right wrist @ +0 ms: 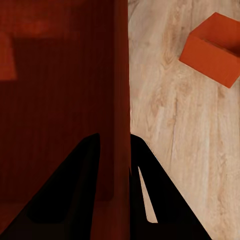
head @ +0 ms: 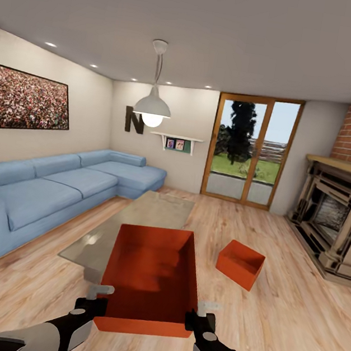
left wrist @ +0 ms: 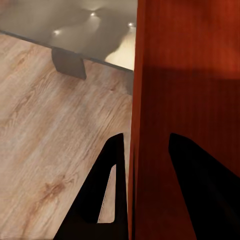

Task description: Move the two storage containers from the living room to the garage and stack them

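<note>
The head view looks forward and down from above both arms, across the held storage container [head: 151, 274] into the living room, toward the glass doors [head: 252, 151] on the far wall. The left wrist view sits close against that container's [left wrist: 187, 100] left wall, looking along its fingers [left wrist: 107, 195] down at the plank floor [left wrist: 45, 145] and the glass table's [left wrist: 75, 25] edge. The right wrist view hugs the opposite wall [right wrist: 120, 100], facing the floor too. It shares the second storage container [right wrist: 212, 47] with the head view [head: 240, 263]; all three share the held container.
</note>
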Available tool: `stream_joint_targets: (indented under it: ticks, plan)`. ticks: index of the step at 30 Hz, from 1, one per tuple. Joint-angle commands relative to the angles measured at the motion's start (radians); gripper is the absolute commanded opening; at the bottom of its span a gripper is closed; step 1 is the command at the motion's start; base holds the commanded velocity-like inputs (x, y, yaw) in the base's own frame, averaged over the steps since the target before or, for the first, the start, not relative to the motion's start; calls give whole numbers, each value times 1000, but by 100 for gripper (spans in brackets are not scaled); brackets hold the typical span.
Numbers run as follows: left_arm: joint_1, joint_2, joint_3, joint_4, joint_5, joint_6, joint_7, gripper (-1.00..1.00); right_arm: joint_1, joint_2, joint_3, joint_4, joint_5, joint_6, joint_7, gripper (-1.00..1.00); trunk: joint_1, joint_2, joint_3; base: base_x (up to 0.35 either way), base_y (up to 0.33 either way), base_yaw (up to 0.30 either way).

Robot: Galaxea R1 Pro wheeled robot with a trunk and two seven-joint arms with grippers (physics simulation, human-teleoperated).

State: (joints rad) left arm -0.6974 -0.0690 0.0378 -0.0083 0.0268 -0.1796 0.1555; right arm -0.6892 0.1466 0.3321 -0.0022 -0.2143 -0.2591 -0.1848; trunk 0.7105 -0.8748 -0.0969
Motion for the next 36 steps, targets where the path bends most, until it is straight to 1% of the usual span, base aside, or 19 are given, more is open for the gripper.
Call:
stream_joint_targets:
  ticks: [1, 36]
  plan:
    - [-1, 0, -6, 2, 18, -6, 1, -100, -1, 1, -36, -21, 7, 0, 7, -100, 0, -1, -2, 0, 0, 300]
    - [-1, 0, -6, 2, 18, -6, 1, -100, -1, 1, -36, -21, 7, 0, 8, -100, 0, -1, -2, 0, 0, 300]
